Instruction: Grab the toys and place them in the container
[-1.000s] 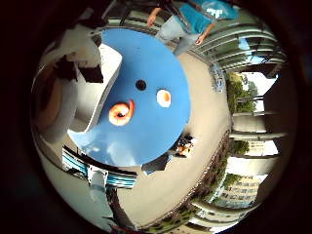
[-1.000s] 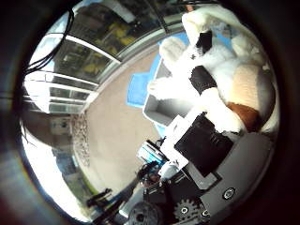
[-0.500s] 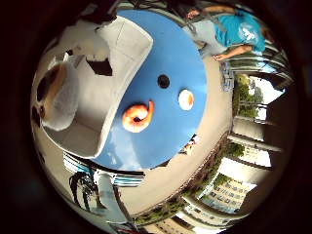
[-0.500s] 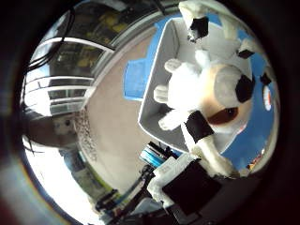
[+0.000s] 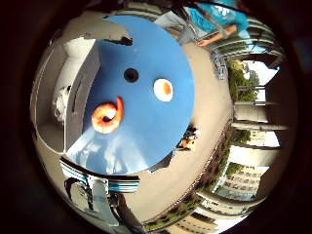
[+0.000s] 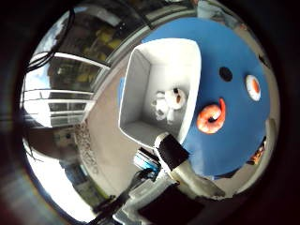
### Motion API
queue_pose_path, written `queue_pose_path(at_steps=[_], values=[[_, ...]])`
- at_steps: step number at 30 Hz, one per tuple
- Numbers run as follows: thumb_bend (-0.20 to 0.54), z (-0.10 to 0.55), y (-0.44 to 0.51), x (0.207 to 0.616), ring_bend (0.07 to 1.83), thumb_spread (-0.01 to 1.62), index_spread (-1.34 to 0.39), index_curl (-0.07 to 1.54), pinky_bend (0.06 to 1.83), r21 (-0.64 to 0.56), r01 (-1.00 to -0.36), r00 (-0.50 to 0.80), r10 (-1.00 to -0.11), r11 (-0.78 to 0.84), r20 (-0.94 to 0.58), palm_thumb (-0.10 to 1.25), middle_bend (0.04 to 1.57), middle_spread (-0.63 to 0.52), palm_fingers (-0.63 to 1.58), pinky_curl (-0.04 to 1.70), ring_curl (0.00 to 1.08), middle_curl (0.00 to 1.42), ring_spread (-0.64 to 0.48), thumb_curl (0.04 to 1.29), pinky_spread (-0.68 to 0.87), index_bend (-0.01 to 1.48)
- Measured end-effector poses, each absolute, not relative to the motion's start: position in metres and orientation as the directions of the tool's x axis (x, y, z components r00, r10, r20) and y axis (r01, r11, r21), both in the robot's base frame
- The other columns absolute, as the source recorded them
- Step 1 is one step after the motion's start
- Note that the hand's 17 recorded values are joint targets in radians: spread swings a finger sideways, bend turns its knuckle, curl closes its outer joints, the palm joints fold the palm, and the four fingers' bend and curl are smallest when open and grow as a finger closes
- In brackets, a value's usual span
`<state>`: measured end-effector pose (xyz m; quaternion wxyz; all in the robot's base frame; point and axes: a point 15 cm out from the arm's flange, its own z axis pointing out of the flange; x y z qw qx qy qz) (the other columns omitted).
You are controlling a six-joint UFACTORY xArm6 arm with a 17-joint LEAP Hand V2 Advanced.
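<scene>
We look down from the palm onto a round blue worktop [image 5: 146, 63] with a dark hole [image 5: 131, 74] near its middle. A white open-topped container [image 6: 161, 84] stands at one edge of the worktop, partly overhanging it. Inside, on the container's floor, lies a white plush toy [image 6: 169, 101] with dark and orange marks. More than one finger of the hand [image 6: 180, 164] shows; one, white with a black segment, reaches in beside the container's near corner; it looks fairly straight and holds nothing, though we cannot tell how the remaining fingers are set. On the bare blue surface just beside the container's long wall lies an orange shrimp toy [image 5: 107, 116], curled into a ring. A small fried egg toy [image 5: 163, 89] lies well apart from it, past the hole, toward the worktop's opposite edge.
</scene>
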<state>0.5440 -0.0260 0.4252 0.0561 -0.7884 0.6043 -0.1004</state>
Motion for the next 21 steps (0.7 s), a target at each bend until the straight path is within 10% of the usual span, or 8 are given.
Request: queue_pose_path(at_steps=[9,21], values=[[-0.026,0.427,-0.173,0.589,0.46,1.17,-0.17,0.34,0.8,-0.385,-0.914,0.057,-0.981,-0.126,0.185,0.44,0.2,0.04,0.17,0.17,0.29,0.36,0.3,0.31,0.47,0.17],[-0.041,0.318,-0.229,0.638,0.39,1.15,-0.16,0.34,0.71,-0.314,-0.934,0.079,-0.956,-0.17,0.284,0.31,0.18,0.02,0.27,0.13,0.28,0.35,0.28,0.28,0.47,0.21]])
